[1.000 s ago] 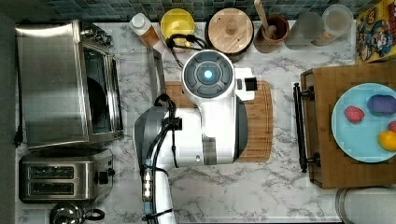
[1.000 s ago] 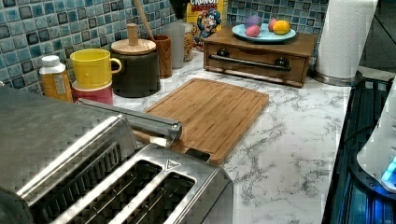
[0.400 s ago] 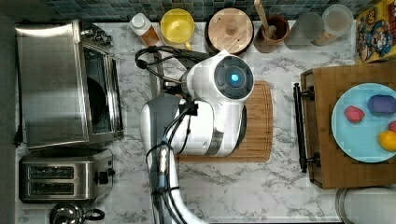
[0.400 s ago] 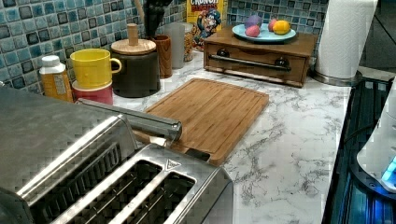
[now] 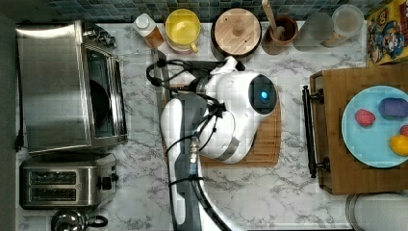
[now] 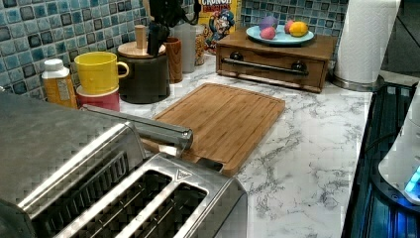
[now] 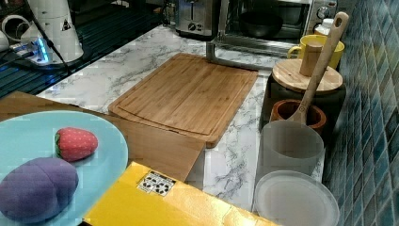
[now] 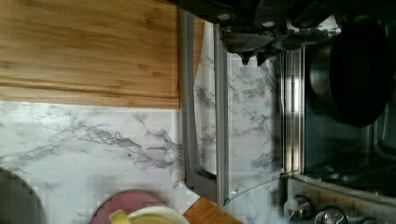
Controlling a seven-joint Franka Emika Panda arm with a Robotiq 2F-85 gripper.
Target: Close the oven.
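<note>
Countertop scene with the cutting board point(image 5: 269, 144) as landmark. The oven point(image 5: 53, 86) stands on the marble counter point(image 5: 269, 197) beyond the board's short edge, at the top view's left. Its door point(image 8: 252, 121) is open, folded down flat toward the board, so that marble shows through the glass. The door's bar handle point(image 5: 161, 91) lies just beside the board's edge; in the left view the handle point(image 6: 143, 126) runs in front of the board point(image 6: 223, 119), and in the right view it point(image 7: 226, 59) sits at the board's far end. A dark round pan point(image 8: 359, 74) rests inside the oven cavity. A two-slot toaster point(image 5: 67, 180) stands beside the oven, at a corner of the counter away from the board.

The white robot arm point(image 5: 226, 120) hangs over the board, covering most of it in the top view. The end effector point(image 8: 254, 56) is seen in the wrist view above the open door, between the handle and the cavity; its fingers are together.

Behind the board, along the tiled wall, stand a yellow mug point(image 5: 183, 29), a dark canister with a wooden lid point(image 5: 237, 31) and a brown cup holding a wooden spoon point(image 7: 322, 61). On the board's side opposite the oven, a wooden drawer box point(image 5: 337, 144) carries a blue plate point(image 5: 365, 139) of toy fruit.
</note>
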